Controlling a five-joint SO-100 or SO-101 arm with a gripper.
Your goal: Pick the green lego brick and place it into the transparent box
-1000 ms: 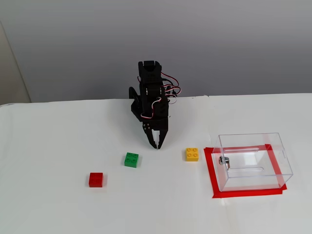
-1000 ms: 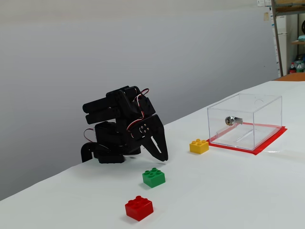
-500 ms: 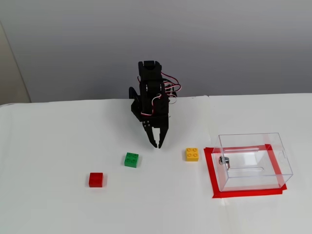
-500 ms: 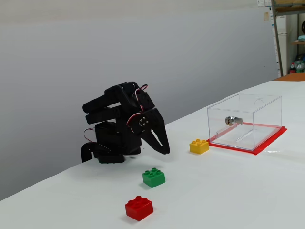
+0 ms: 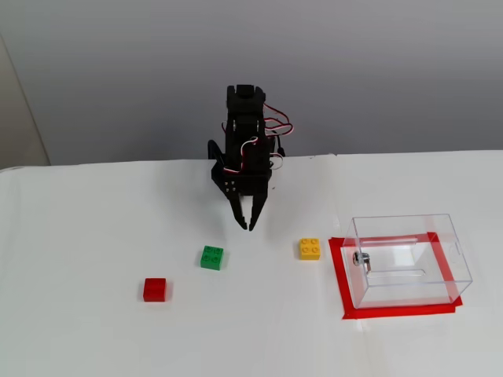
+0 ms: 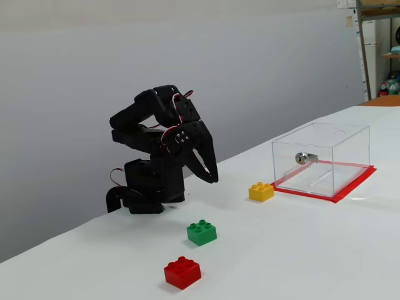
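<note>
Since a moment ago the arm has lifted, and its gripper [image 5: 247, 226] now hangs higher above the white table [image 5: 94, 236] and has swung a little to the left in the front fixed view; none of the bricks has moved.

Going left to right in that view: the red brick [image 5: 155, 289] sits nearest the front; the green lego brick [image 5: 211, 258] lies flat, studs up, just in front of and a little left of the gripper, well apart from it; the yellow brick [image 5: 310, 248] sits just beside the red tape [image 5: 339, 275]; the transparent box [image 5: 406, 259] stands on that tape at the far right, and it looks empty.

The gripper's two fingers point down and are almost together, holding nothing.

To do this step well, the arm should reach forward and left until it is right over the green brick; it should spread its fingers wider than the brick first; then it should go straight down, one finger on each flat side, and squeeze; it should stay clear of the red brick.
</note>
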